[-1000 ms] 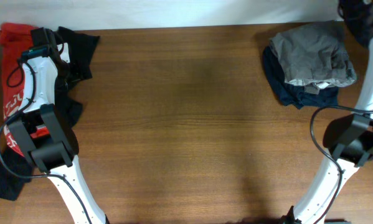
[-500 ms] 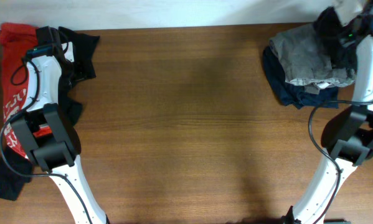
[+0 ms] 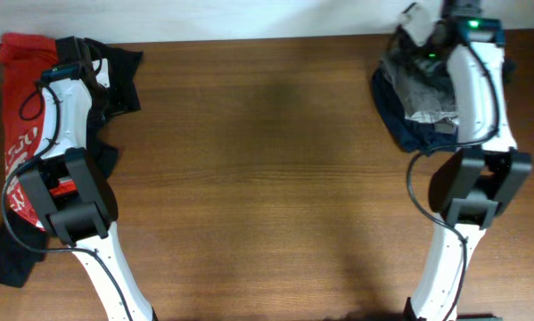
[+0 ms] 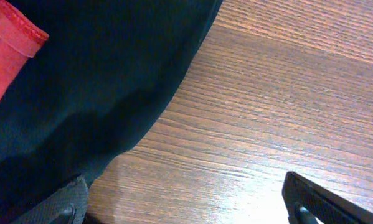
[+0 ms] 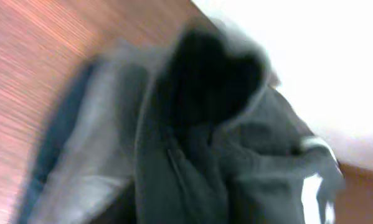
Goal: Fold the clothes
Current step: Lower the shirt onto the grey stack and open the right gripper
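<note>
Brown wooden table (image 3: 267,178), white strip along its far edge. Two heaps of clothes (image 3: 21,134) at opposite far corners. Far left: red garment (image 3: 17,98) with white lettering, crumpled black garment (image 3: 122,71) over and beside it, trailing down to the near-left table edge. Far right: grey garment (image 3: 423,85) piled on navy garment (image 3: 407,132), both rumpled, unfolded.

Left gripper (image 3: 78,49) above the black cloth's right border, jaws spread wide, holding nothing. Seen from the left wrist, one fingertip (image 4: 55,208) over the black hem, the other over bare wood.

Right gripper (image 3: 424,34) over the far side of the grey heap. Right wrist view smeared by blur: grey folds and a dark patch close beneath, fingers not discernible, opening and any grip impossible to tell.

Wide bare wood across the middle and near side, between the two arms.
</note>
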You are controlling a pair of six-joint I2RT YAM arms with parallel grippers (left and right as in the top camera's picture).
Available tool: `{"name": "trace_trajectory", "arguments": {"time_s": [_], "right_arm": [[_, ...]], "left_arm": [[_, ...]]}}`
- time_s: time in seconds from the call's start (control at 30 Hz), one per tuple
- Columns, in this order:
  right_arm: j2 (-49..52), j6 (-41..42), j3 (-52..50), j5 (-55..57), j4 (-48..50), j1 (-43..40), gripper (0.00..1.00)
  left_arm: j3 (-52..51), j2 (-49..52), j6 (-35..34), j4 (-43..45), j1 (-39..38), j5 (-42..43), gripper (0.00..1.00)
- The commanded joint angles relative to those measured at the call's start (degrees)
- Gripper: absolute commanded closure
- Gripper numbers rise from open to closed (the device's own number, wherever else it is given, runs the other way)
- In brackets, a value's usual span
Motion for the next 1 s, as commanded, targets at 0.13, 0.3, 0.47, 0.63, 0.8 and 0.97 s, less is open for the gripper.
{"name": "trace_trajectory", "arguments": {"time_s": [0.13, 0.3, 0.47, 0.63, 0.8, 0.97], "right_arm": [[-1.2, 0.9, -1.6, -1.5, -4.2, 4.0, 0.01], [-1.8, 8.4, -1.2, -1.6, -5.8, 5.4, 0.01], [-3.5, 14.5, 1.8, -9.3, -6.0, 6.1, 0.01], [-5.9, 24.9, 4.4, -12.5, -0.6, 4.9, 0.00], [-5.1, 33.5, 3.6, -12.7, 6.6, 0.5, 0.02], [-2.6, 36.4, 2.0, -14.3, 10.7, -5.5, 0.04]], "left_arm": [[0.7, 0.8, -0.6, 0.0, -0.3, 0.6, 0.01], [0.7, 0.8, -0.6, 0.1, -0.3, 0.6, 0.01], [0.7, 0.8, -0.6, 0.1, -0.3, 0.6, 0.01], [0.7, 0.8, -0.6, 0.1, -0.3, 0.6, 0.01], [0.7, 0.8, -0.6, -0.2, -0.3, 0.6, 0.01], [0.7, 0.8, -0.6, -0.4, -0.3, 0.6, 0.01]]}}
